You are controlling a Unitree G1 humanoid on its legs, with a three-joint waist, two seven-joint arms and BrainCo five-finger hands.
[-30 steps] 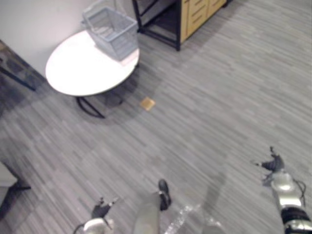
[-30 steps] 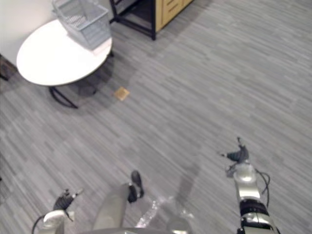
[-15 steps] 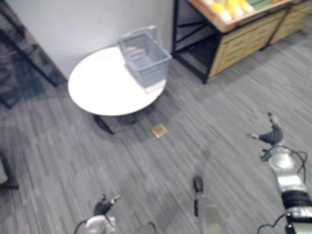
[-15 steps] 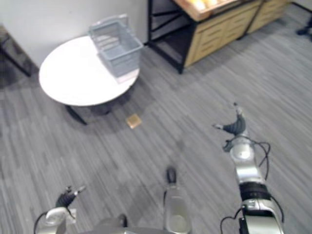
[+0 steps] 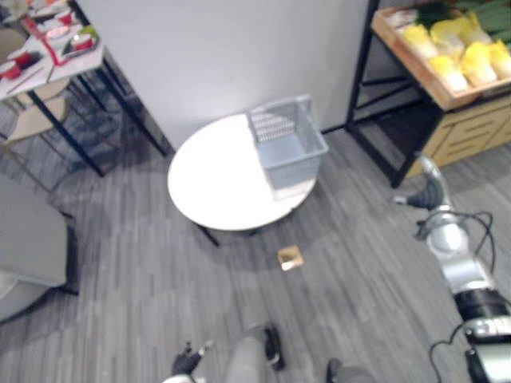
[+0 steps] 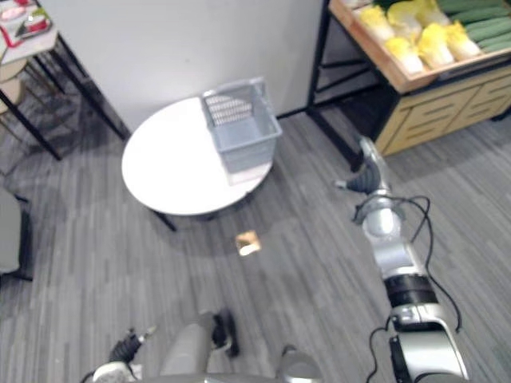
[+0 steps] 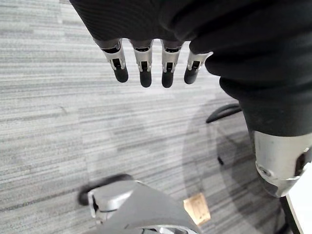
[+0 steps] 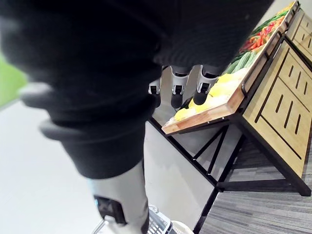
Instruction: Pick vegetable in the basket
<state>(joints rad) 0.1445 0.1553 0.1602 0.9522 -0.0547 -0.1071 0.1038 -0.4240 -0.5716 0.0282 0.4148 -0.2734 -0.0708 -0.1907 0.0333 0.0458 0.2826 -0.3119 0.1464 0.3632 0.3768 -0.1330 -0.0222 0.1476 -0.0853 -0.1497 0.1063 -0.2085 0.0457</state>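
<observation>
A grey wire basket (image 5: 286, 144) stands empty on the far-right part of a round white table (image 5: 215, 187). To its right a wooden produce stand (image 6: 415, 76) holds yellow vegetables (image 5: 449, 49), with green ones (image 6: 479, 28) beside them. My right hand (image 6: 369, 171) is raised over the floor between the table and the stand, open and holding nothing; its fingers (image 8: 176, 86) point at the yellow vegetables (image 8: 214, 92). My left hand (image 7: 146, 68) hangs low over the floor, fingers straight and holding nothing, far from the table.
A small tan square (image 5: 289, 257) lies on the grey plank floor in front of the table. A grey seat (image 5: 28, 239) stands at the left. A dining table with red trays (image 5: 48, 40) and beige chairs is at the far left.
The camera has swung upward, bringing the produce stand and the dining table into view. My right hand has risen towards the stand. The left hand stays low.
</observation>
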